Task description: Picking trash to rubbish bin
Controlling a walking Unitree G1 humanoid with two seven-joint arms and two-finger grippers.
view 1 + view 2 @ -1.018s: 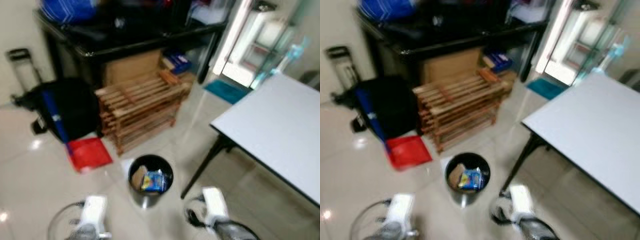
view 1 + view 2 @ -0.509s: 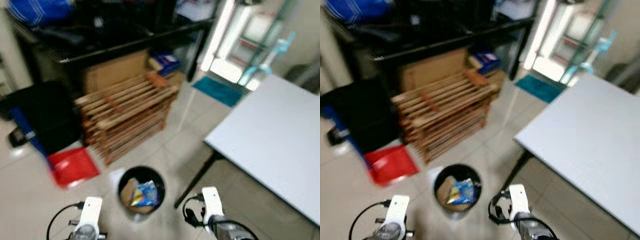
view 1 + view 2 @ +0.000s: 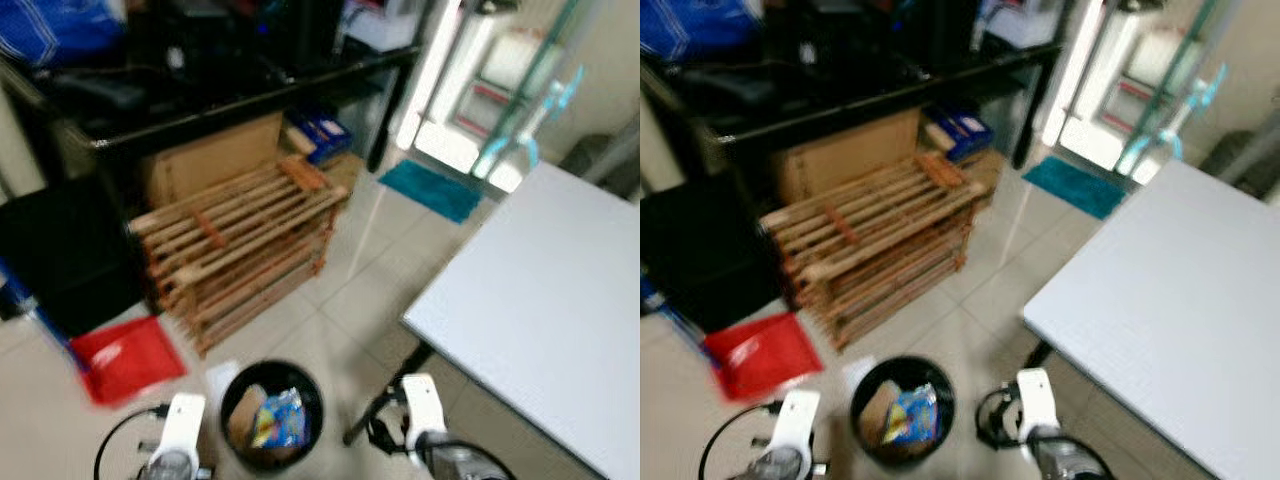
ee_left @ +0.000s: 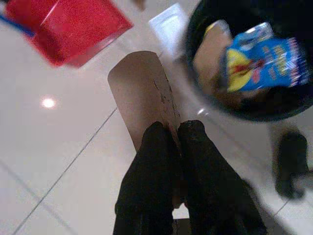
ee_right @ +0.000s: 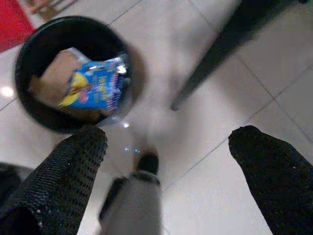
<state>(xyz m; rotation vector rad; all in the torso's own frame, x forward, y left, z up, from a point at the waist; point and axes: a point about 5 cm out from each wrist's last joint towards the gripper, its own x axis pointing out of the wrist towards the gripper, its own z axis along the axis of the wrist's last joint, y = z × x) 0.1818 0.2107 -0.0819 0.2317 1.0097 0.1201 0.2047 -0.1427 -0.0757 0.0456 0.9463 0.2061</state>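
Observation:
A black round rubbish bin (image 3: pixel 272 415) stands on the tiled floor just ahead of me, holding a blue snack wrapper (image 4: pixel 264 54) and a brown cardboard scrap (image 5: pixel 56 73). My left gripper (image 4: pixel 172 128) is shut on a flat brown piece of cardboard (image 4: pixel 142 93), held above the floor beside the bin's rim. My right gripper (image 5: pixel 168 136) is open with nothing between its fingers, hovering over the floor between the bin and a black table leg (image 5: pixel 220 49). Both wrists (image 3: pixel 180 430) (image 3: pixel 422 415) sit low in the head views, either side of the bin.
A white table (image 3: pixel 540 300) fills the right side. A wooden slatted rack (image 3: pixel 235 245) and a black desk (image 3: pixel 200 90) stand behind the bin. A red dustpan (image 3: pixel 125 355) lies left of it, with a white paper (image 4: pixel 171 29) by the bin.
The camera has shifted: the bin, rack and dustpan have slid left and lower in the picture, and the table looms larger. Both arms have shifted a little too.

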